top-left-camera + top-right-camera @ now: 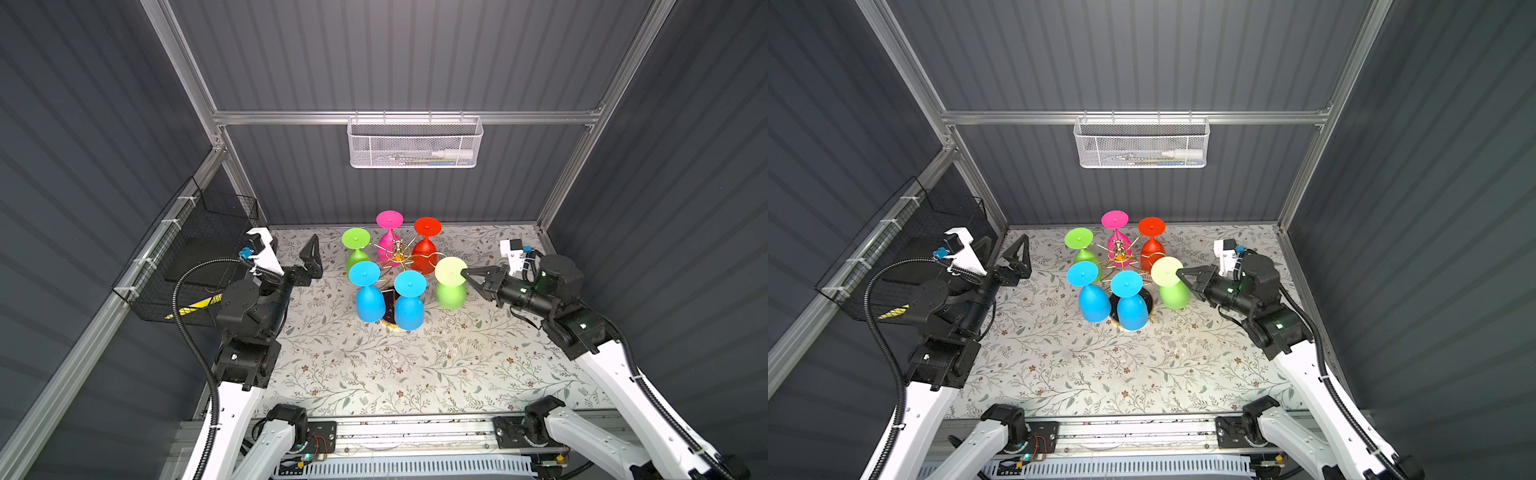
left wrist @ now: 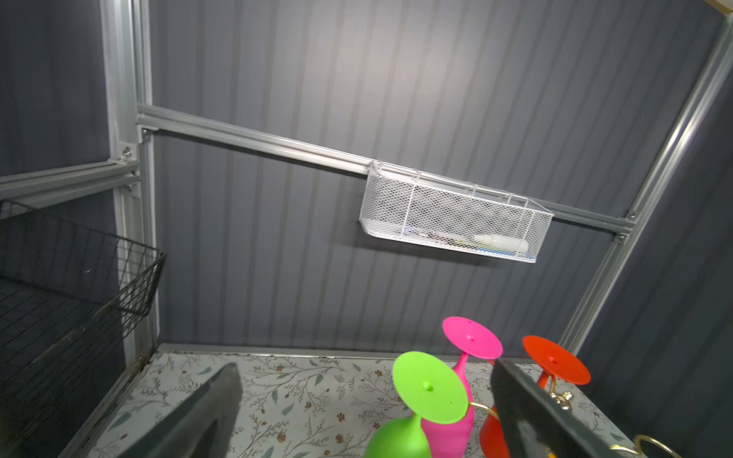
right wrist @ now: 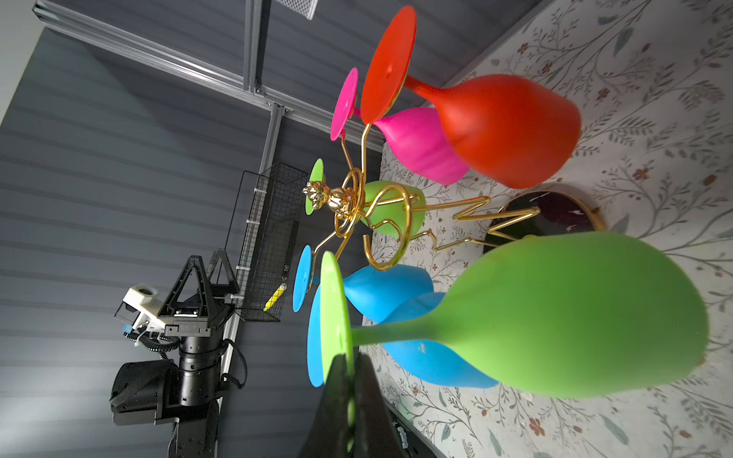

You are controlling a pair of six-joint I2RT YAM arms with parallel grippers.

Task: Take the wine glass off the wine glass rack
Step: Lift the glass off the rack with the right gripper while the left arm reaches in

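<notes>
White mesh basket [image 1: 374, 145] behind the gold wire wine glass rack [image 1: 398, 251] holds a white bottle [image 1: 453, 154]. Right claw [image 1: 465, 273] clamps the lime-green plastic wine glass [image 1: 451, 293] by its foot beside the rack; only the right wrist view shows the stem clear. Left claw [image 1: 313, 257] apart.

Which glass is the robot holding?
Find the gold rack on the flowery table. The glass is upside down just right of it. It is green, unlike the red glass and blue glass beside it, and the right gripper pinches its foot.
</notes>
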